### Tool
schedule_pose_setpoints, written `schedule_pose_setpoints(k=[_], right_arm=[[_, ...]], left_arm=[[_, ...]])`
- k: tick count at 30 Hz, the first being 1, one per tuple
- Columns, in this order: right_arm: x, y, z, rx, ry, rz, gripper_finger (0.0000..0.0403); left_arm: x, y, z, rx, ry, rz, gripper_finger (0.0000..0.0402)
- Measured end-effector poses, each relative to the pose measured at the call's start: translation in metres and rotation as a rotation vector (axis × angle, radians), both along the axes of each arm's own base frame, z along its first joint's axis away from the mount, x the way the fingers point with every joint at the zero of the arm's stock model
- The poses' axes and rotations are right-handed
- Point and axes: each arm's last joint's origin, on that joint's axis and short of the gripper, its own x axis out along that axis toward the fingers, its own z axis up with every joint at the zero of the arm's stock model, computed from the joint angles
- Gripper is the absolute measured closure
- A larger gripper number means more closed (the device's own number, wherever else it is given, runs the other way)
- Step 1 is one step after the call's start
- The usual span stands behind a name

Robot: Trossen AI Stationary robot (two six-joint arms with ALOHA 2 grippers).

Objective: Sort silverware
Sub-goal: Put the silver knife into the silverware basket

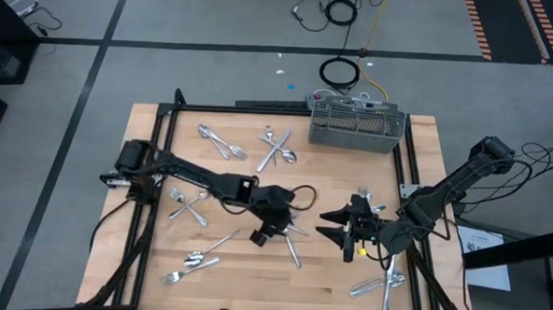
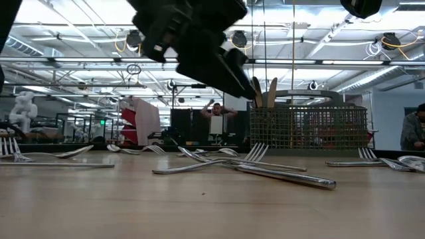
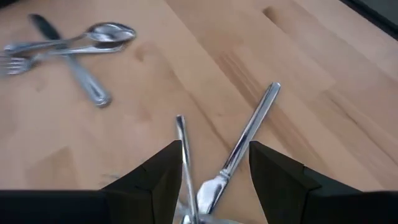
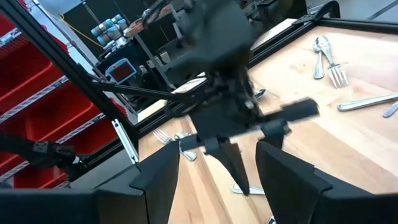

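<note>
High view: left gripper (image 1: 275,232) hovers part open over crossed knives (image 1: 294,245) at table centre; right gripper (image 1: 341,226), at three o'clock from it, stands parted, empty.

In the left wrist view, the knife (image 3: 239,146) and a thinner piece (image 3: 184,163) between the left pincer (image 3: 214,171) fingers run off the picture's edge, their upper ends in view. In the low view the caddy (image 2: 309,126) mesh hides its contents except two tips. The left arm blocks the right wrist view, blurred.
</note>
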Motion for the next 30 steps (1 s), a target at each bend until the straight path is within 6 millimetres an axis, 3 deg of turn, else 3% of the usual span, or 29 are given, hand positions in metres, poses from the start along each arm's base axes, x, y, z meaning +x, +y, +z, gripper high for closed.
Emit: schedule_pose_setpoints(k=[9,19,30], right_arm=[[-0.004,0.006,-0.001,0.038,0.001,0.016,0.02],[-0.004,0.02,-0.012,0.106,0.022,0.026,0.02],[0.002,0.028,-0.024,0.147,0.04,0.013,0.02]], left_arm=[[0.031,-0.011,-0.023,0.057,0.107,-0.145,0.021],[0.033,-0.013,-0.046,0.088,0.159,-0.183,0.021],[0.032,-0.011,-0.049,0.111,0.168,-0.184,0.021]])
